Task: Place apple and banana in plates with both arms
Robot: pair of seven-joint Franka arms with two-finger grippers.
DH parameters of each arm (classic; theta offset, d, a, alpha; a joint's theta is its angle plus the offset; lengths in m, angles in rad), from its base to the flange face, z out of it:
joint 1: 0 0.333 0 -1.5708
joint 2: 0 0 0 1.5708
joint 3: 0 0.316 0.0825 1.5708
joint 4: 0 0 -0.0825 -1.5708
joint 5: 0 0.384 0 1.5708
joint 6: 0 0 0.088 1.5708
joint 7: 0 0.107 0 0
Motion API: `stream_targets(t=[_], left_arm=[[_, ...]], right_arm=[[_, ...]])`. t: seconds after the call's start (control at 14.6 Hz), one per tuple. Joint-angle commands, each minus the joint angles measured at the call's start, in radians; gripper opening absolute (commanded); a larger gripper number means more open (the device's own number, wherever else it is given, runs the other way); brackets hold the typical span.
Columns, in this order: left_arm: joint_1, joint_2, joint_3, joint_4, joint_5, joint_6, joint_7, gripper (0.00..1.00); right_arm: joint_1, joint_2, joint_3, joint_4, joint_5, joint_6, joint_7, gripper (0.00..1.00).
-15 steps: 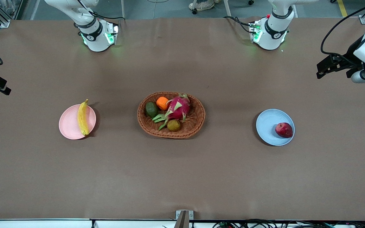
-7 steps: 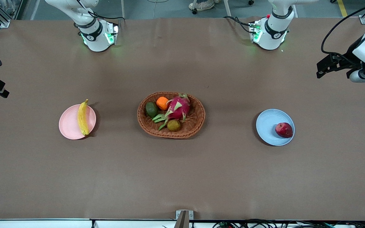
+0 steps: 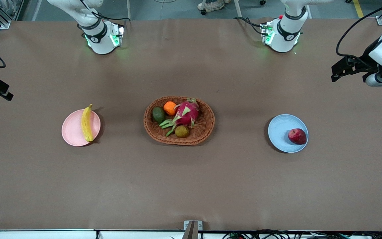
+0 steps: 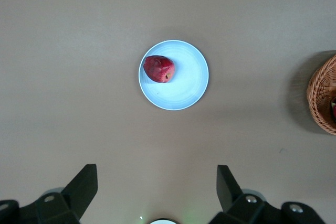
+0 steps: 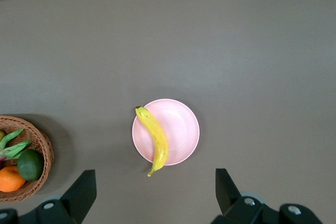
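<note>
The yellow banana (image 3: 86, 123) lies on the pale pink plate (image 3: 73, 130), along the plate's side toward the basket, with its farther tip past the rim. It also shows in the right wrist view (image 5: 153, 139) on that plate (image 5: 181, 129). The dark red apple (image 3: 297, 136) sits on the light blue plate (image 3: 280, 131), also in the left wrist view (image 4: 159, 68) on its plate (image 4: 186, 82). My left gripper (image 3: 337, 73) (image 4: 156, 182) is open and empty, high over the table's left-arm end. My right gripper (image 3: 2, 93) (image 5: 155, 182) is open and empty, high over the right-arm end.
An oval brown wicker basket (image 3: 206, 129) stands mid-table between the plates, holding a pink dragon fruit (image 3: 187, 113), an orange fruit (image 3: 169, 107), a dark green fruit (image 3: 158, 115) and a brownish kiwi (image 3: 181, 131). The arm bases stand at the table's farther edge.
Both raised grippers have shifted only slightly in place. The banana, the apple and the plates have not moved.
</note>
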Motion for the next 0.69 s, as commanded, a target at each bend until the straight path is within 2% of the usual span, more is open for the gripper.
stream_targets(t=[0.0, 0.62], left_arm=[[0.0, -0.008, 0.001, 0.007, 0.012, 0.008, 0.019, 1.0], [0.001, 0.001, 0.003, 0.014, 0.013, 0.007, 0.019, 1.0]], right_arm=[[-0.026, -0.079, 0.02, -0.105, -0.003, 0.038, -0.046, 1.0], [-0.023, -0.114, 0.021, -0.146, -0.003, 0.022, -0.046, 1.0]])
